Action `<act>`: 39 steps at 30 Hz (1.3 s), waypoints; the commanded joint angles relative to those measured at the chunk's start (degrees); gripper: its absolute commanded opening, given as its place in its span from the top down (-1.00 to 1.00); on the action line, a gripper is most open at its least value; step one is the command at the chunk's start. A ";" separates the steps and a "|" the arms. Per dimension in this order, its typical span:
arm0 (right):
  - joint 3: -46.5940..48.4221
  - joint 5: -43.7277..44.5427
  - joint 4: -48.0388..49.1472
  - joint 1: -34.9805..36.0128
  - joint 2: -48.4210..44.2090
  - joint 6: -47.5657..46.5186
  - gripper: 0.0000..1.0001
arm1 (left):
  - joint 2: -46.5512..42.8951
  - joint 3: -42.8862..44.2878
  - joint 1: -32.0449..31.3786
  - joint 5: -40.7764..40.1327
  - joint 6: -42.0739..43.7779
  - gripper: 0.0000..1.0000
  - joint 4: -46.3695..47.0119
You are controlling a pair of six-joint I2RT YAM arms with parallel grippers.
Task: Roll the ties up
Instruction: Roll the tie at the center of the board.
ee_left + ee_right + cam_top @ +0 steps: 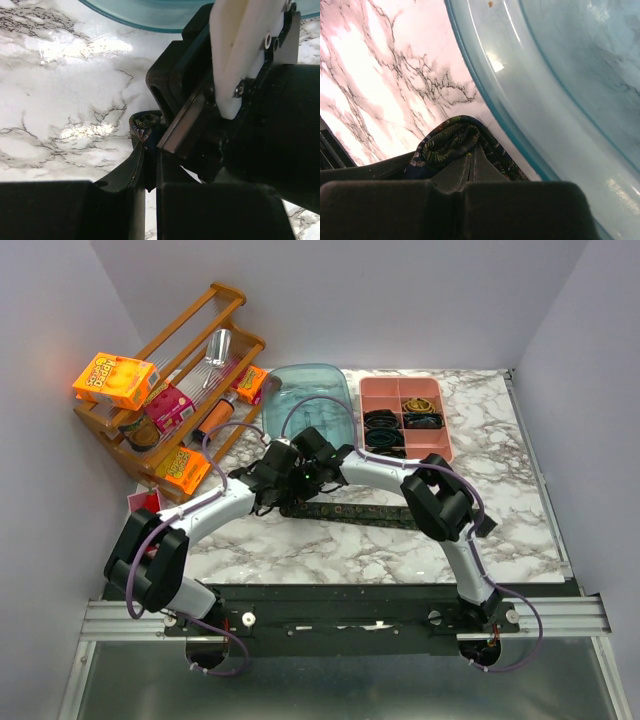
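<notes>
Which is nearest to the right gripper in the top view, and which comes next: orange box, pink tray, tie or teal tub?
From the right gripper:
1. The tie, held in its grip.
2. The teal tub, just behind it.
3. The pink tray, behind and to the right.
4. The orange box, far left on the wooden rack.

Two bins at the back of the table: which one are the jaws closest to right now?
The teal tub: its rim runs right beside the tie pinched in the jaws. The pink divided tray sits farther off, to the right.
</notes>
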 commanded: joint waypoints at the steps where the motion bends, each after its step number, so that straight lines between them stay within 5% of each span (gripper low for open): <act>1: 1.25 -2.11 0.83 0.40 0.51 1.29 0.99 | 0.80 2.30 -1.13 -2.59 -1.26 1.00 -1.10; 23: -10.43 5.98 -2.33 -1.71 -15.84 1.38 0.99 | 3.79 5.28 -4.12 -19.46 1.73 1.00 -12.61; 39: -18.35 7.30 -1.45 -4.09 -17.78 1.56 0.99 | 11.79 9.51 -10.71 -21.93 0.24 1.00 -13.76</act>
